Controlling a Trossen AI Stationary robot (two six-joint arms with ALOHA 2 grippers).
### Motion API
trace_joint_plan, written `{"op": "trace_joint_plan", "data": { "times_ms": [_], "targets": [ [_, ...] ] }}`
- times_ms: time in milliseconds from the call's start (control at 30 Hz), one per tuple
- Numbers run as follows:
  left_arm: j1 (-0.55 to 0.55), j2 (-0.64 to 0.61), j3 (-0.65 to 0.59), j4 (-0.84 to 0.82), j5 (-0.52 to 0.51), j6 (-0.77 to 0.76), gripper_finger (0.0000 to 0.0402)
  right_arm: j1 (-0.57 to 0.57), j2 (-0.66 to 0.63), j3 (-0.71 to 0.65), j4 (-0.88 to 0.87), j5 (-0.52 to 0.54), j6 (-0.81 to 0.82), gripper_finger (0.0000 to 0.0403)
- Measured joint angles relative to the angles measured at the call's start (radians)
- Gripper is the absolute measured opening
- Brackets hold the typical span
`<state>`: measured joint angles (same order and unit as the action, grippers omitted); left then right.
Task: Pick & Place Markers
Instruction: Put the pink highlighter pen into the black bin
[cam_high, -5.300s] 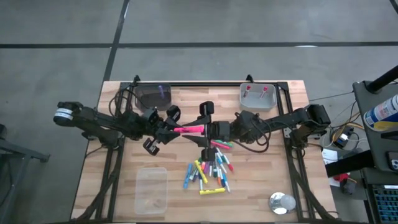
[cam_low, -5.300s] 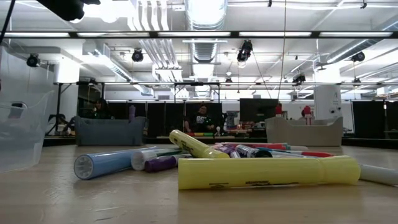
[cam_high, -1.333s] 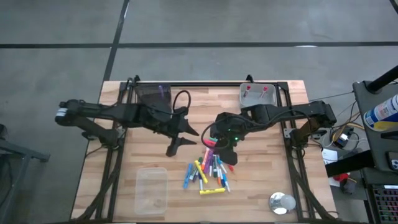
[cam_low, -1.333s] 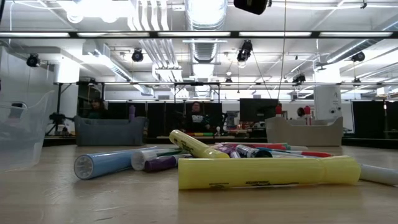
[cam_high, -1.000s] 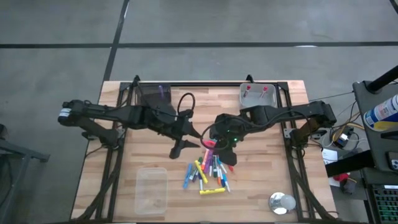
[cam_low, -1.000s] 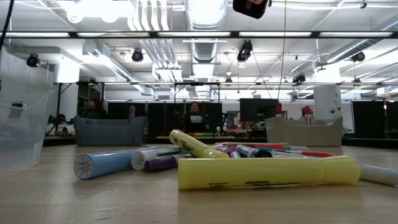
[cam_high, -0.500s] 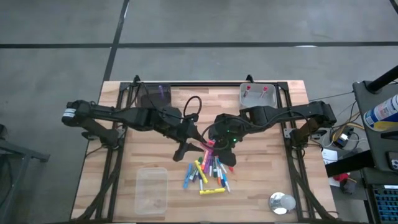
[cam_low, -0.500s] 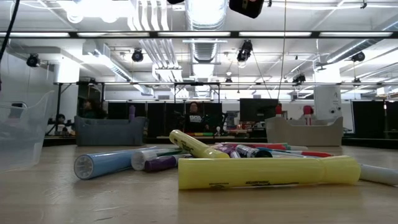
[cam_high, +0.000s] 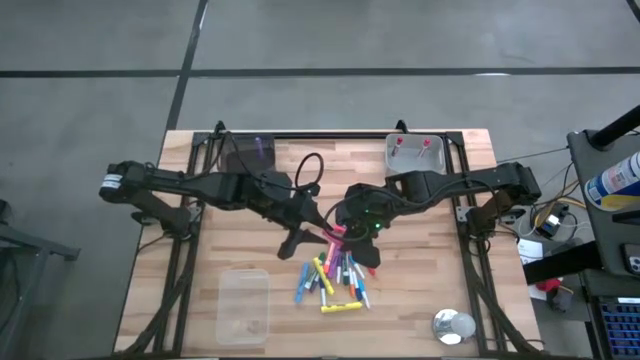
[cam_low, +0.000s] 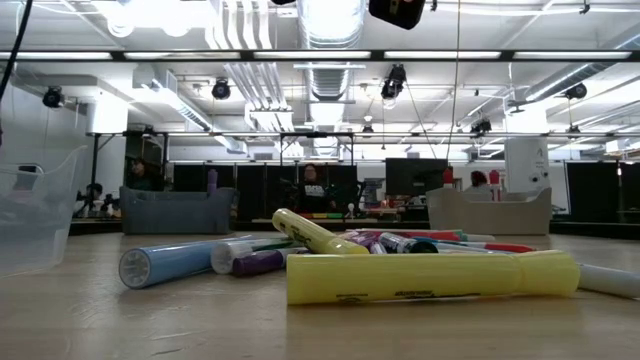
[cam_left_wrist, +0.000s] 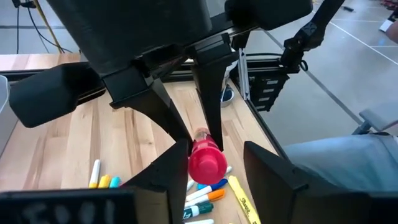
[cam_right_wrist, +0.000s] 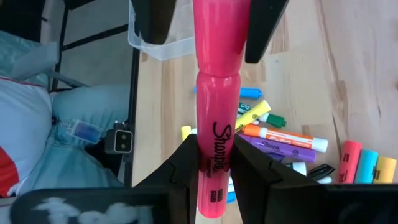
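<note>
Over the last second the left gripper (cam_high: 322, 226) has slid in from nine o'clock, its open jaws narrowing around the pink marker (cam_right_wrist: 214, 106) clamped in the right gripper (cam_right_wrist: 214, 163) above the worktop (cam_high: 240, 240), so a handover looks close.

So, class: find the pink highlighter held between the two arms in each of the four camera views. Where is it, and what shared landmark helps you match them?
High view: pink highlighter at table centre, just above the marker pile.
Low view: not in it.
Left wrist view: its cap end faces the camera, between the left tool fingers.
Right wrist view: it runs lengthwise, clamped in the right tool.
Shared landmark: the marker pile.
</note>
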<state>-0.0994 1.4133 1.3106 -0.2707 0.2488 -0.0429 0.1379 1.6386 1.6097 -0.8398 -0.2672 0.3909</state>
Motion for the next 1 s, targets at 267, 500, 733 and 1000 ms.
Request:
{"op": "trace_joint_plan", "data": {
  "times_ms": [267,500,733,1000],
  "targets": [
    [0.000,0.001,0.000,0.010,-0.003,-0.017,0.0068,0.000,0.000,-0.007,0.008,-0.002,-0.002,0.0068],
    [0.000,0.001,0.000,-0.008,-0.002,-0.020,0.0056,0.000,0.000,-0.008,0.008,0.002,-0.001,0.0068],
    [0.000,0.001,0.000,-0.012,0.000,-0.048,0.0078,0.000,0.000,-0.008,0.009,0.004,0.000,0.0068],
    [0.000,0.001,-0.002,-0.015,0.017,-0.110,0.0080,0.000,0.000,-0.008,0.014,0.004,-0.001,0.0068]
  ]
}}
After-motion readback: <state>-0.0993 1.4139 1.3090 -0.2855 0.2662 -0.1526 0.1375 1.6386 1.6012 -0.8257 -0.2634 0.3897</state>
